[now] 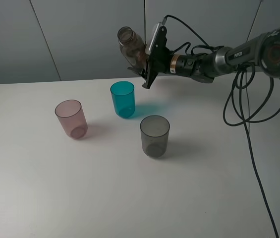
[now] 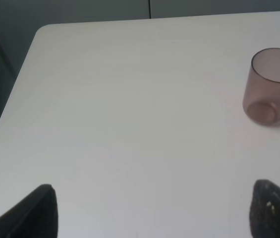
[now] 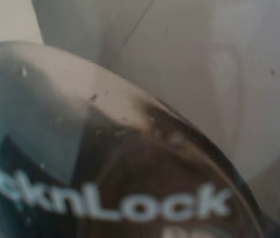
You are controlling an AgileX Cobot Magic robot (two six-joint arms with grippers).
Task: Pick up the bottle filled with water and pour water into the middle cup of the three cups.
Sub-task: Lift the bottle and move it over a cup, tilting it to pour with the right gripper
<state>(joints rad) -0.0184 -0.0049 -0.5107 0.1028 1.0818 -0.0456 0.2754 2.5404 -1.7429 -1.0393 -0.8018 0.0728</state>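
Observation:
The smoky bottle point(image 1: 131, 48) hangs tilted in the air, its open mouth pointing up and left, just behind and above the teal middle cup point(image 1: 123, 99). My right gripper point(image 1: 147, 63) is shut on the bottle's lower body. In the right wrist view the bottle point(image 3: 105, 163) fills the picture, with white lettering on it. No water stream shows. The pink cup point(image 1: 71, 119) stands to the left and the grey cup point(image 1: 154, 136) to the front right. My left gripper point(image 2: 154, 213) is open high over the table, near the pink cup point(image 2: 271, 87).
The white table point(image 1: 130, 198) ends at a rounded far-left corner point(image 2: 43, 29). Black cables point(image 1: 244, 99) hang from the right arm over the table's right side. A grey wall stands close behind the bottle.

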